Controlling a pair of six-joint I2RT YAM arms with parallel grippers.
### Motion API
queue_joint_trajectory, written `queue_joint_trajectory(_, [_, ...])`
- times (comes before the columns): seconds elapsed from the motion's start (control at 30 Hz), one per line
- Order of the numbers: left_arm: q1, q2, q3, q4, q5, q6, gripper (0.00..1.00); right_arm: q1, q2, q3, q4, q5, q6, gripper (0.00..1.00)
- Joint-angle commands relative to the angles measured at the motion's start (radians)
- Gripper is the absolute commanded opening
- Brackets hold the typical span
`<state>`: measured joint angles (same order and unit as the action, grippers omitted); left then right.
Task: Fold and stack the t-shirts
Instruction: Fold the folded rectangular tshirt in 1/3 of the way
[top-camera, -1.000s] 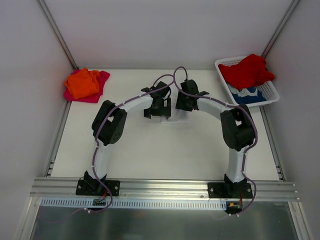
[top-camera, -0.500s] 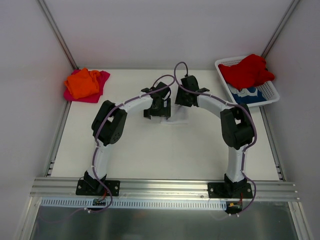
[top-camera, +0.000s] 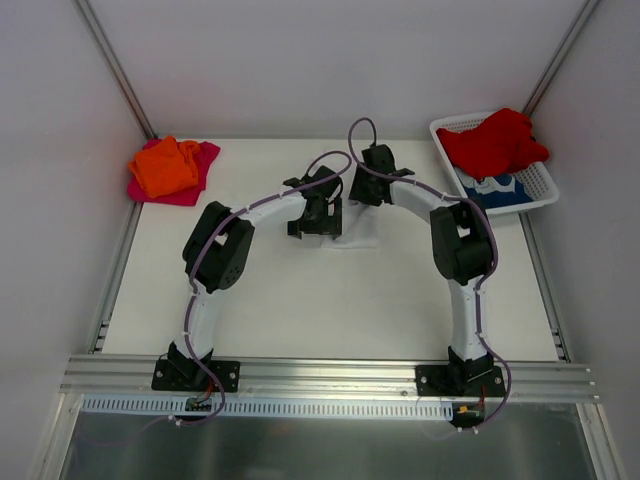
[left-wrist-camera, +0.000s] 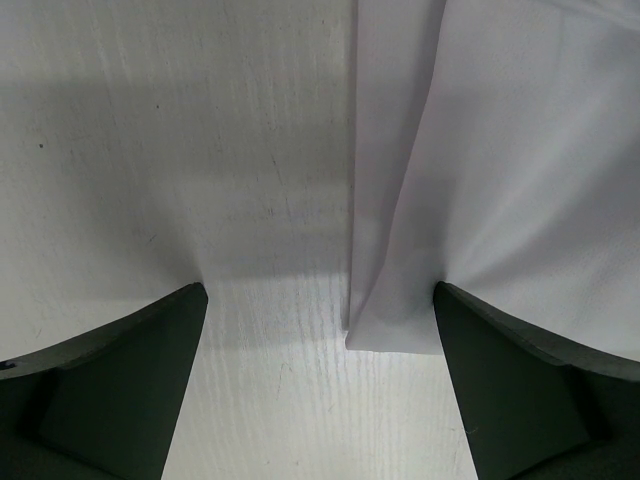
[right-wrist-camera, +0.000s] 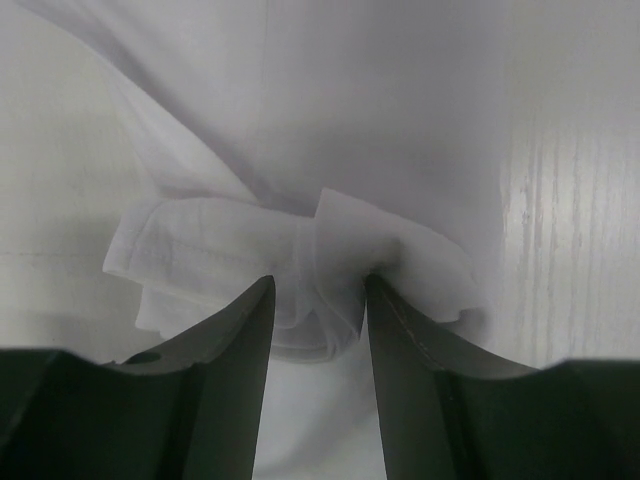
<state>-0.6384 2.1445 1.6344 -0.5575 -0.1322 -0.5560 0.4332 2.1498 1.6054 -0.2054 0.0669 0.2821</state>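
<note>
Near the middle of the worktop (top-camera: 300, 300), a little toward 12 o'clock in the top view, lies the white t-shirt (top-camera: 358, 238), mostly hidden beneath the two arms. Its cloth is plain, thin and smooth. In the left wrist view one straight folded edge runs from 12 to 6 o'clock and ends in a square corner at the near end. The left tool (left-wrist-camera: 318, 292) stands wide and released, straddling that edge, with one finger over bare worktop and the other over cloth. The right tool (right-wrist-camera: 318, 285) is part open around a bunched, hemmed fold of the same shirt, which puckers up between its fingers. At 10 o'clock an orange t-shirt (top-camera: 165, 166) sits crumpled on a magenta-pink t-shirt (top-camera: 203, 158). At 2 o'clock a red t-shirt (top-camera: 495, 140) is heaped over a blue-and-white t-shirt (top-camera: 497, 187) in the white basket (top-camera: 545, 190).
</note>
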Motion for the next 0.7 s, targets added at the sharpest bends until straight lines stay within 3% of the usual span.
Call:
queue_joint_trajectory(0.0, [-0.014, -0.021, -0.034, -0.059, 0.003, -0.005, 0.99, -0.030, 0.030, 0.073, 0.018, -0.001, 0.015, 0.45])
queue_joint_trajectory(0.53, [-0.026, -0.018, -0.036, -0.061, 0.003, -0.010, 0.99, -0.145, 0.130, 0.264, -0.002, 0.016, 0.012, 0.45])
queue_joint_trajectory(0.67, [-0.027, -0.023, -0.036, -0.061, 0.002, -0.013, 0.99, -0.172, 0.102, 0.248, -0.005, 0.020, 0.005, 0.45])
